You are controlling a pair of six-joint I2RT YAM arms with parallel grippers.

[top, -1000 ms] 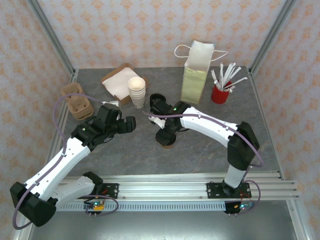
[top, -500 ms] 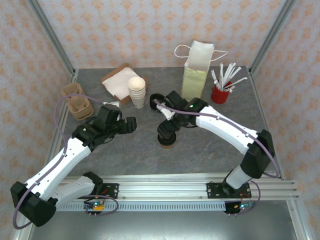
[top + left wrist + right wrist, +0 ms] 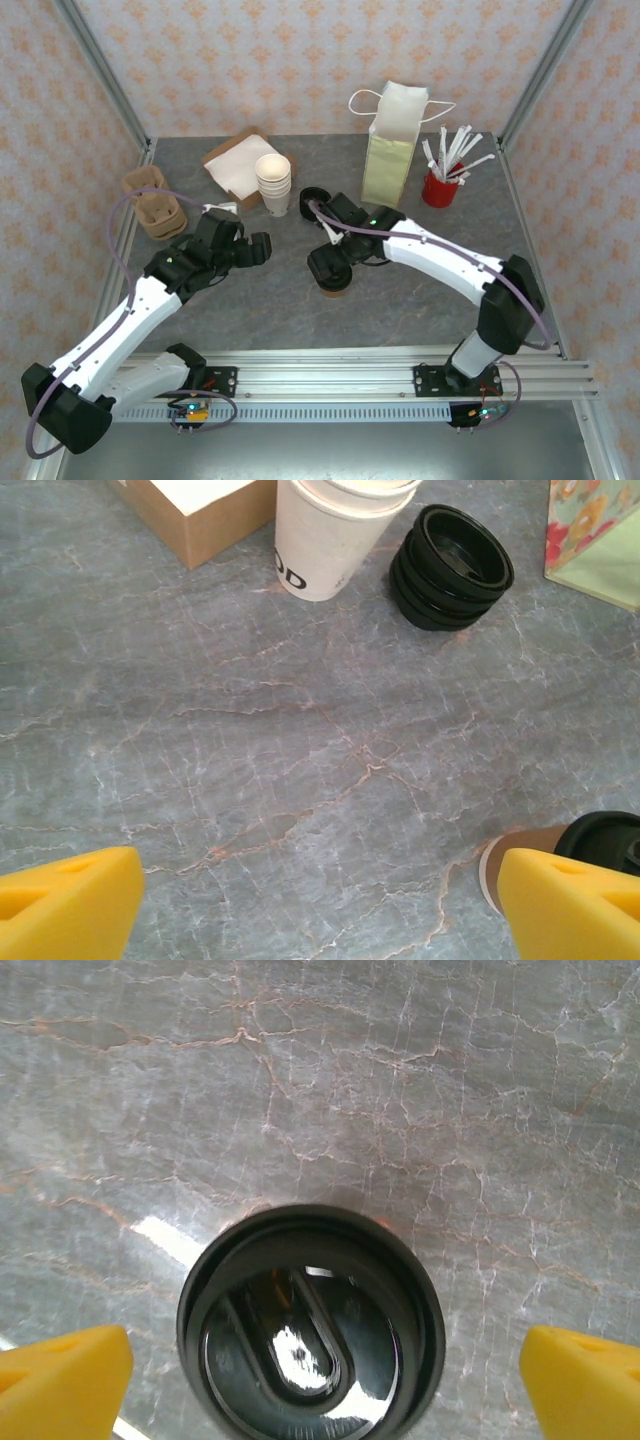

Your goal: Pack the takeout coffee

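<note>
Starting on the left, our left gripper (image 3: 257,248) has barely budged in the last second. It hangs well above the table (image 3: 262,312), fingers spread wide with nothing between them, just in front of the stack of lidless cups (image 3: 335,525) and the loose black lids (image 3: 450,565). The real change is the right arm: its elbow swung out to the right, then settled back a little, while the right gripper (image 3: 328,264) kept its spot over the takeout coffee (image 3: 310,1332). The cup itself hasn't moved; it's upright mid-table, a bit nearer us than the lids. From the right wrist we're looking straight down on its black lid, with the fingers wide apart on either side and not touching it. So we'd call that a re-aim, not a grab, and nothing's gripped yet. The paper bag (image 3: 392,150) stands upright further back and to the right, well apart from the cup, so the whole lift-and-drop is still ahead of us.
</note>
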